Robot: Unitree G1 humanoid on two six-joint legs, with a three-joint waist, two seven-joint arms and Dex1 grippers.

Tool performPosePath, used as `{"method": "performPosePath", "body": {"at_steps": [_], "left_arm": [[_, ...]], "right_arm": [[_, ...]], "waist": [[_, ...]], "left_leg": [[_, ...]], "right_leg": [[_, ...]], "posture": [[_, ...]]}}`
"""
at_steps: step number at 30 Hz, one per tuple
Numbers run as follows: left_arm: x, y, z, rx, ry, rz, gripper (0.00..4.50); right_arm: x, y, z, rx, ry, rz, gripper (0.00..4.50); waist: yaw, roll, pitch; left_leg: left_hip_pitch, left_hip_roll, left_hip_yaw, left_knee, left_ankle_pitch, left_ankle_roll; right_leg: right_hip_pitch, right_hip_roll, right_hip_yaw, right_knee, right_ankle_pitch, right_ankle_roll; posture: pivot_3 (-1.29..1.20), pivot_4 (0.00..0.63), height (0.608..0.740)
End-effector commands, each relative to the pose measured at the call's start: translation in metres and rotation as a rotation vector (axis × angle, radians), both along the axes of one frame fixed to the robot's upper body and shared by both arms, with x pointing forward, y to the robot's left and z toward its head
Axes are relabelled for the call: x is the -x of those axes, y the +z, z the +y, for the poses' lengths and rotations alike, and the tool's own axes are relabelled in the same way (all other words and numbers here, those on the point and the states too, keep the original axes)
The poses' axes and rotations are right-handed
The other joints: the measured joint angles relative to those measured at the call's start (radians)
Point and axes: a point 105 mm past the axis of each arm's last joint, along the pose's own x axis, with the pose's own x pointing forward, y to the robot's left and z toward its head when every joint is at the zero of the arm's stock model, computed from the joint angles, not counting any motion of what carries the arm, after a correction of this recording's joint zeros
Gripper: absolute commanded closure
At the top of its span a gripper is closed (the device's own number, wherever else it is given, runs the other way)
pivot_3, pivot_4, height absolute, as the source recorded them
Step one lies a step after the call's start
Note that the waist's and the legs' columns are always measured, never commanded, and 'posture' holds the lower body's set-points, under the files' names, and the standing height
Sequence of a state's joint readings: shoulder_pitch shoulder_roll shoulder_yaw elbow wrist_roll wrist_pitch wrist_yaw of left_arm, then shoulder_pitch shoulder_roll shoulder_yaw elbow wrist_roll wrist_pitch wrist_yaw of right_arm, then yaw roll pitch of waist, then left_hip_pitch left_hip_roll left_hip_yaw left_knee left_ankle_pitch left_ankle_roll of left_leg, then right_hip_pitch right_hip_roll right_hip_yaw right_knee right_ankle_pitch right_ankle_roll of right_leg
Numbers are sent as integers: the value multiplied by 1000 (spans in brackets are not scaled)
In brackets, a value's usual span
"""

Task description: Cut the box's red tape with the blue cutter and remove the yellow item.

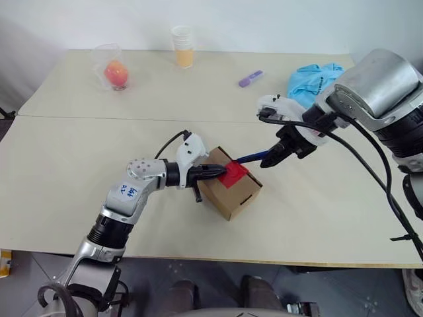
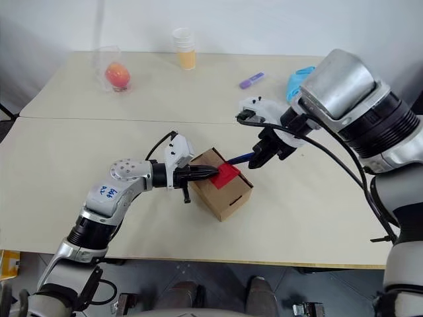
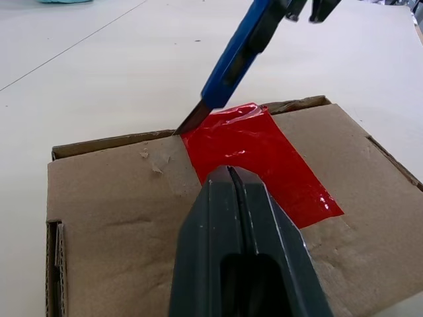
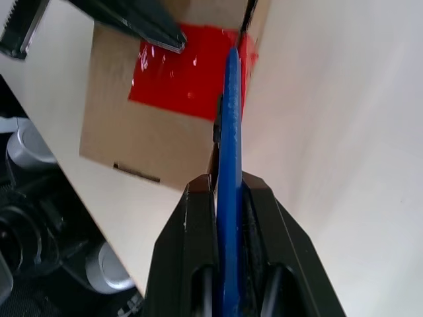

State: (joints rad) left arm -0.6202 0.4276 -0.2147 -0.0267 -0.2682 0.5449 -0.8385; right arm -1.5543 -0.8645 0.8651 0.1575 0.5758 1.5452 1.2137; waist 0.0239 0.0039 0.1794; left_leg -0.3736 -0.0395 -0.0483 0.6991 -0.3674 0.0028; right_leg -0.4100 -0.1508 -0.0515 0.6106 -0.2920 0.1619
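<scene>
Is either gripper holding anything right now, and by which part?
The right gripper clamps the blue cutter by its rear shaft. The left gripper is shut, holding nothing, tips over the box.

Plain brown cardboard for the box (image 1: 231, 188), with glossy bright red tape (image 3: 264, 155) across its top. Dark blue on the cutter (image 4: 231, 178), black on both grippers' fingers (image 3: 244, 264). Pale beige table (image 1: 79, 172); purple marker (image 1: 250, 78); light blue cloth (image 1: 314, 80); orange-red fruit (image 1: 116, 71) in clear plastic; white and orange on the stacked cups.

One box (image 1: 230, 187), one red tape (image 1: 232, 175), one blue cutter (image 1: 250, 158), one purple marker (image 1: 250, 78) (two tables (image 1: 66, 165) abutting).
</scene>
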Motion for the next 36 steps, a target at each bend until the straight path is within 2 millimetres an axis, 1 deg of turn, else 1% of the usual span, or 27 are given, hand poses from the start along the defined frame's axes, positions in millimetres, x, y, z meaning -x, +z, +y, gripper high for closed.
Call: {"method": "performPosePath", "body": {"at_steps": [1,12,14,19,23,28,32,34,36], "left_arm": [[-2,-41,10,-84,70,129,4500],[-2,-43,11,-81,80,134,4500],[-2,-43,12,-81,81,134,4500],[-2,-42,11,-77,81,135,4500],[-2,-41,13,-78,82,134,4500],[-1,-41,12,-74,80,136,4500],[-1,-41,12,-71,80,137,4500],[-1,-41,12,-70,82,136,4500],[-1,-41,12,-70,85,135,4500]], "right_arm": [[9,2,3,4,43,30,4386],[14,-5,-6,13,16,73,4386],[16,-5,-4,-8,3,96,4386],[9,0,9,-108,-25,158,4386],[10,0,12,-128,-26,199,4386],[7,0,18,-144,-30,203,4386],[9,0,21,-139,-4,196,4386],[11,-2,19,-107,14,180,4386],[12,-6,13,-56,45,147,4386]], "waist": [[0,0,0],[1,0,0],[1,0,0],[-3,0,0],[-3,0,0],[-4,0,0],[-4,0,0],[-5,0,0],[-4,0,0]], "left_leg": [[0,0,0,0,0,0],[0,0,0,0,0,0],[0,0,0,0,0,0],[1,0,0,0,0,0],[2,1,0,0,0,0],[2,1,0,0,0,-1],[3,1,0,0,0,-1],[3,1,0,0,0,-1],[3,1,0,0,0,-1]], "right_leg": [[0,0,0,0,0,0],[0,0,0,0,0,0],[0,0,0,0,0,0],[1,0,0,0,0,0],[1,0,0,1,0,0],[1,0,0,1,0,0],[1,0,0,1,0,0],[1,0,1,1,0,0],[1,0,1,1,0,0]], "posture": [[0,150,740],[0,150,740],[0,150,740],[0,150,740],[0,150,740],[0,150,740],[0,150,740],[0,150,740],[0,150,740]]}}
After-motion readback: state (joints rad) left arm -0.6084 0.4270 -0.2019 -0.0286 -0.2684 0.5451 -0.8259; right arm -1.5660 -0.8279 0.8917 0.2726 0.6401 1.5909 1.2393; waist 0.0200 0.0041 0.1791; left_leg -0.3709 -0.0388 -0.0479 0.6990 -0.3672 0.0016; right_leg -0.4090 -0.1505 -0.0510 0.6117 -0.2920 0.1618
